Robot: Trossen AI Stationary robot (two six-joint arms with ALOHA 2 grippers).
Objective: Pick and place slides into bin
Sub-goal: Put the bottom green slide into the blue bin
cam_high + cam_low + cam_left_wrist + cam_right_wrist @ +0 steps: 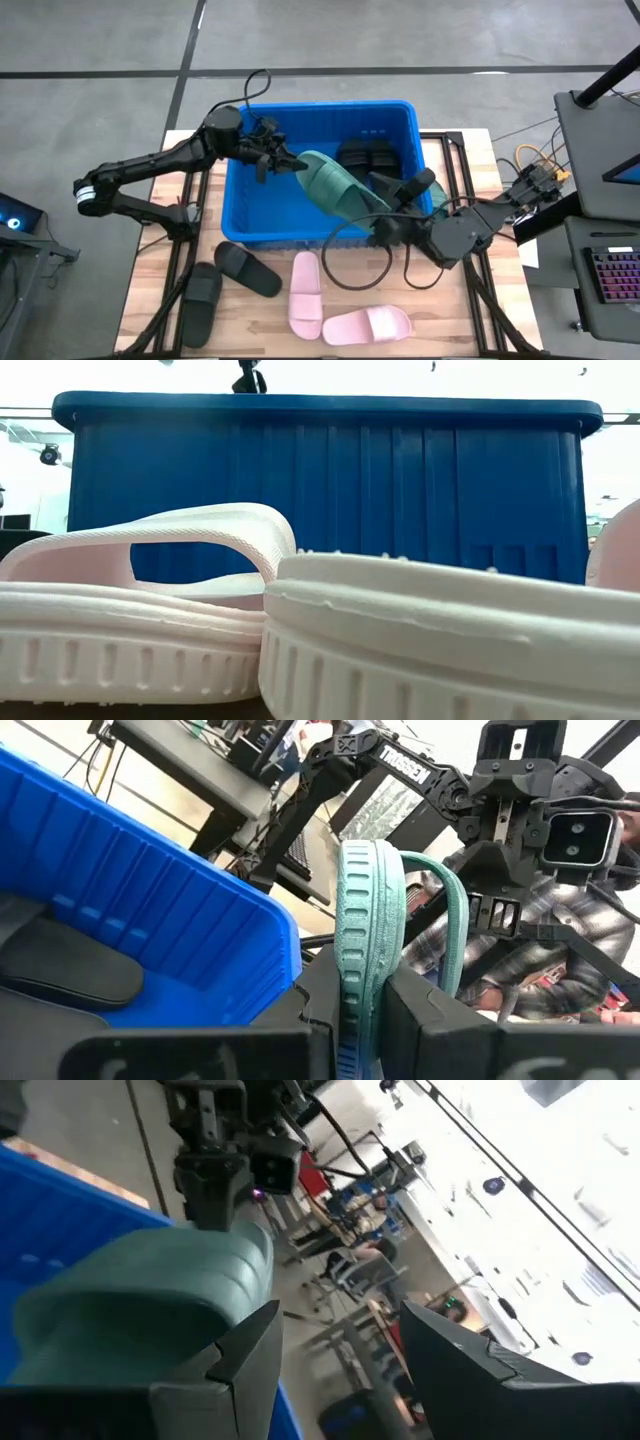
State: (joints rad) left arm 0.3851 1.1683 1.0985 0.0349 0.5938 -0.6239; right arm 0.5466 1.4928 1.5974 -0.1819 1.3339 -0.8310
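Over the middle of the blue bin [240, 200], at frame centre in the high view, the left gripper [285, 160] is clamped on one end of a green slide [335, 185]. The right gripper [405, 195], fingers spread, sits at the slide's other end without gripping. I'd say lower it clear of the black slides [362, 155] at the bin's upper right, then release low.

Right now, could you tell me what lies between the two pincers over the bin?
A dark green slide, seen in the high view: the left pincer clamps one end, the right pincer is at the other.
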